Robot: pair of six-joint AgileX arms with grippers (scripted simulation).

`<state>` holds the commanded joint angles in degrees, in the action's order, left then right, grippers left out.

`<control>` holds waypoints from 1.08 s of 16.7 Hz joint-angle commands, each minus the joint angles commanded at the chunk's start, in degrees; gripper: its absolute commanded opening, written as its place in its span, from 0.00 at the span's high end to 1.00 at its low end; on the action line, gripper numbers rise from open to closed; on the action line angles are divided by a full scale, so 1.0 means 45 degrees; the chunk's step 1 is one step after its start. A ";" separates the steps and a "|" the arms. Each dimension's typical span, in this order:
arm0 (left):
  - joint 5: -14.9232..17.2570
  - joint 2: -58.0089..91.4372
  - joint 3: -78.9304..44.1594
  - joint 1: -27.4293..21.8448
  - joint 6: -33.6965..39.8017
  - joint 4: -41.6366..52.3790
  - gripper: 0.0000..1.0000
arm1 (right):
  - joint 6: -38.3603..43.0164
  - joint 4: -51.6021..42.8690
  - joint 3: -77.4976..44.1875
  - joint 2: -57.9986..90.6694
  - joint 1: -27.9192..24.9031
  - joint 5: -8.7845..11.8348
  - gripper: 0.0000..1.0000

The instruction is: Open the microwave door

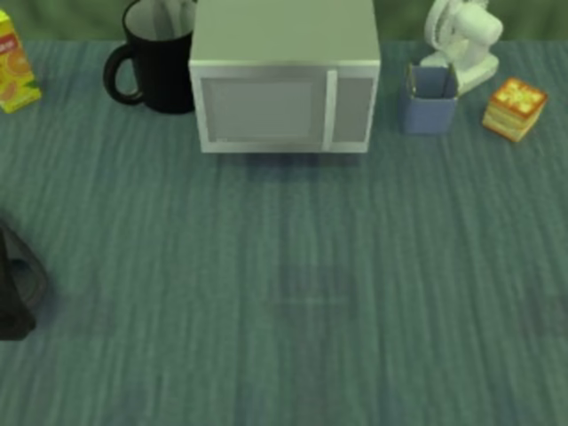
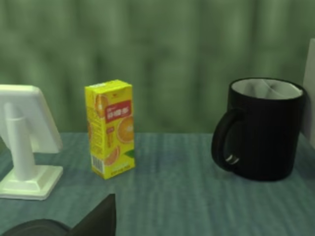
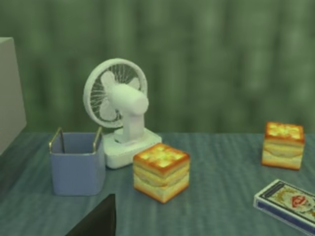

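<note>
My left arm (image 1: 16,288) sits parked low at the table's left edge; fingers perhaps just out of sight; right arm unseen.

Matt microwave (image 1: 284,40) – glossy black mug (image 1: 160,62) – woven-looking table (image 1: 293,293).

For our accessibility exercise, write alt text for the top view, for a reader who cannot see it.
A pale microwave stands at the table's far edge, its door shut. A black mug and juice carton sit to its left; a blue-grey cup, white fan and piece of layered bread to its right. The left arm is parked at the left edge.
</note>
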<state>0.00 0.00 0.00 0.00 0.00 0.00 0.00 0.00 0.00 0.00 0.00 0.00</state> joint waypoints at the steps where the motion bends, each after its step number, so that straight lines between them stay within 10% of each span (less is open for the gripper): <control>1: 0.0000 0.0000 0.0000 0.0000 0.0000 0.0000 0.00 | 0.0000 0.0000 0.0000 0.0000 0.0000 0.0000 0.00; 8: -0.0767 0.2792 -0.2644 -0.1265 0.0991 0.1217 0.00 | 0.0000 0.0000 0.0000 0.0000 0.0000 0.0000 0.00; 18: -0.3555 1.5333 -1.3512 -0.5876 0.5045 0.5087 0.00 | 0.0000 0.0000 0.0000 0.0000 0.0000 0.0000 0.00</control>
<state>-16.00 69.00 -60.81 -26.44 22.70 22.89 0.00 0.00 0.00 0.00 0.00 0.00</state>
